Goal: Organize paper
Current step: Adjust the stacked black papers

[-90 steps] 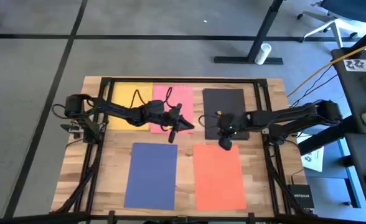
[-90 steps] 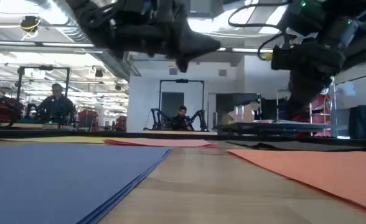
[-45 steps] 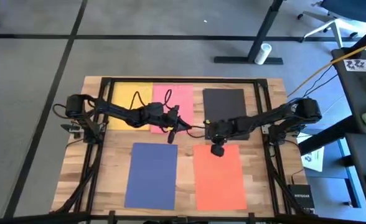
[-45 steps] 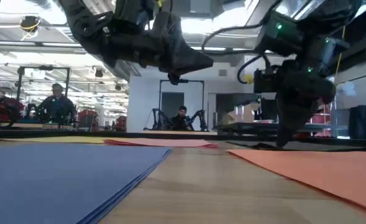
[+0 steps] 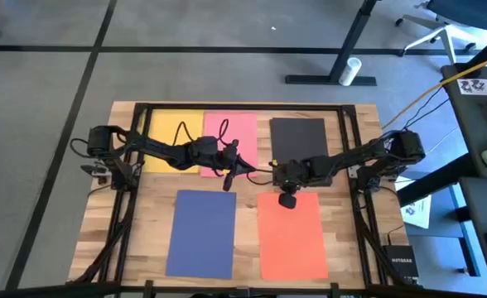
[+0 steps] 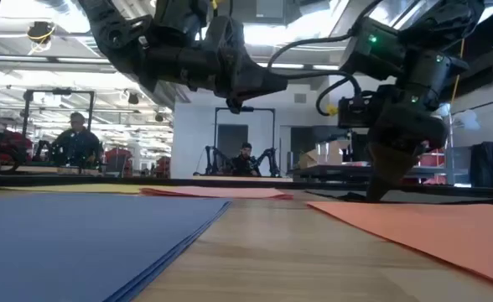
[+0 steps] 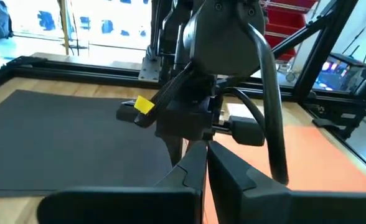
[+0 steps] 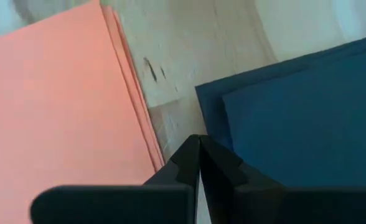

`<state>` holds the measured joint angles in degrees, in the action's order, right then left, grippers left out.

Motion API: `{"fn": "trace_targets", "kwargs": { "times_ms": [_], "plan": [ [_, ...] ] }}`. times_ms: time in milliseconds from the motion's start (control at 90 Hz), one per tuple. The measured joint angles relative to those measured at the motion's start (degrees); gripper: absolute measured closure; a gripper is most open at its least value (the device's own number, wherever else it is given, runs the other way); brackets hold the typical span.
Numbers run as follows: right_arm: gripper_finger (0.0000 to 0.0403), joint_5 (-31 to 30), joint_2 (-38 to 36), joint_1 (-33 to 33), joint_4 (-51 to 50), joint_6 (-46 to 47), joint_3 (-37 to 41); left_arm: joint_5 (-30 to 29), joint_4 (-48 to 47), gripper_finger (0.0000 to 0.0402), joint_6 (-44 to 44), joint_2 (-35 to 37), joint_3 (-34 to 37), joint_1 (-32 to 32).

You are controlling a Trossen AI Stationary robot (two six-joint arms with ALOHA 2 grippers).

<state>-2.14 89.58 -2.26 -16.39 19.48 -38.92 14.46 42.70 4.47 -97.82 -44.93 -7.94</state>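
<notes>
Five coloured papers lie flat on the wooden table: yellow [image 5: 174, 135], pink [image 5: 232, 132] and black [image 5: 298, 139] along the far side, navy blue [image 5: 202, 233] and orange [image 5: 291, 237] along the near side. My left gripper [image 5: 248, 170] hovers shut above the near edge of the pink sheet. My right gripper [image 5: 285, 200] is shut and points down, low over the middle of the orange paper's far edge. In the right wrist view its tips [image 8: 199, 142] show over the wood strip between the orange and black [image 8: 295, 112] stacks. My right gripper comes down from above with its shut fingertips [image 6: 372, 193] at the far edge of the orange paper [image 6: 414, 226]. I cannot tell whether they touch the sheet or the table.
A black metal frame [image 5: 243, 107] runs along the table's far edge and down both sides. The orange and navy papers show several layered edges. Bare wood [image 5: 245, 207] lies between the two near stacks. People and equipment stand in the room beyond the table.
My right gripper has left the near edge of the black paper, moving toward the table's left and near edges and down to the middle of the far edge of the orange paper. The papers lie as before.
</notes>
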Motion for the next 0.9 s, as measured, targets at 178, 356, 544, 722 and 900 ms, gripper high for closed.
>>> {"fn": "trace_targets", "kwargs": {
  "times_ms": [178,356,544,722,900],
  "plan": [
    [0.0402,-0.5,0.5,0.0,0.2,0.2,0.0,0.0,-0.1,0.0402,0.0,0.0,0.0,0.1],
    [0.0402,-1.7,0.5,0.0,0.2,1.3,0.0,0.0,-0.1,0.0402,0.0,0.0,0.0,0.1],
    [0.0402,-2.7,0.6,0.0,0.3,1.6,0.0,0.0,-0.1,0.0402,0.3,0.0,0.0,0.1],
    [0.0402,-3.8,0.6,0.0,0.3,1.7,0.0,0.0,-0.1,0.0402,0.3,0.0,0.0,0.1],
    [0.0402,-4.4,0.7,0.1,0.3,2.0,0.0,0.0,-0.1,0.0402,0.2,0.0,0.0,0.1]
  ]
}}
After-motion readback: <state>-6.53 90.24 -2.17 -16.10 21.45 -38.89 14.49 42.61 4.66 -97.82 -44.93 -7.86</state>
